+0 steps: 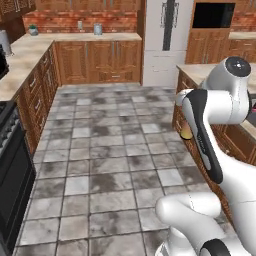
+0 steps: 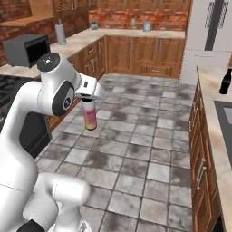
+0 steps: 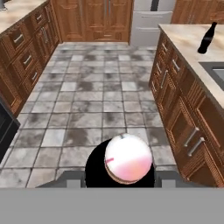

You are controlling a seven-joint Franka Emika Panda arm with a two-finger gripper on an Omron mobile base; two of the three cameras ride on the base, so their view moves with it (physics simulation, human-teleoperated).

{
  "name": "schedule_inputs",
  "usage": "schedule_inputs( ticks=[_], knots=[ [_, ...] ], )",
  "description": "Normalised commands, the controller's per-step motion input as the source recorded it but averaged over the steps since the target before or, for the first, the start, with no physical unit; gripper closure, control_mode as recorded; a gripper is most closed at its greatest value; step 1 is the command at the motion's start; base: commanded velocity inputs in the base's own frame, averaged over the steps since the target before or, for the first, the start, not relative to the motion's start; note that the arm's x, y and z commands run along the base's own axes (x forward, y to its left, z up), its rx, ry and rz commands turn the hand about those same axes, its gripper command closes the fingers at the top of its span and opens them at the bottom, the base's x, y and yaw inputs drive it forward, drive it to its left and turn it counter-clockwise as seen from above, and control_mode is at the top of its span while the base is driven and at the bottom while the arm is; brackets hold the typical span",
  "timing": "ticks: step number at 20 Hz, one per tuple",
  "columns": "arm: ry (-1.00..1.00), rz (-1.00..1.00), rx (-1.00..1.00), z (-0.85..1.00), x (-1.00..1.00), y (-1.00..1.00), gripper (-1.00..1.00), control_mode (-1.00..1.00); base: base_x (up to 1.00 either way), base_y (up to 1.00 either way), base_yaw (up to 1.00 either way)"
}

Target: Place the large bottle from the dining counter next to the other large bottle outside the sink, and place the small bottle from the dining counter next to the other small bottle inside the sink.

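The gripper [image 2: 90,100] was clamped partway closed on the large bottle [image 2: 90,117], which wanted carrying upright and setting just beside the other large bottle [image 3: 206,38]

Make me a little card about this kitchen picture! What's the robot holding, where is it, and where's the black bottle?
Holding: the large bottle, pink fading to yellow-orange, hanging upright from the gripper
Jaws: closed on the bottle's top end
Where it is: in the air above the tiled floor, not resting on anything
Black bottle: the other large bottle stands upright on the counter to the right
Sink: its grey corner shows just beside the black bottle
Job so far: pink bottle not yet set down by the black one
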Motion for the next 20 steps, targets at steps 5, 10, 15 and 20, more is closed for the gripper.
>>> schedule_inputs(
  ticks=[5, 10, 15, 20],
  knots=[
    [0.0, 0.0, 0.0, 0.0, 0.0, 0.0, 1.0, 1.0, 1.0, 0.0, -0.03],
    [0.0, 0.0, 0.0, 0.0, 0.0, 0.0, 1.0, 1.0, 0.97, 0.0, -0.07],
    [0.0, 0.0, 0.0, 0.0, 0.0, 0.0, 1.0, 1.0, 0.88, 0.0, -0.09],
    [0.0, 0.0, 0.0, 0.0, 0.0, 0.0, 1.0, 1.0, 0.76, 0.0, -0.11]
  ],
)
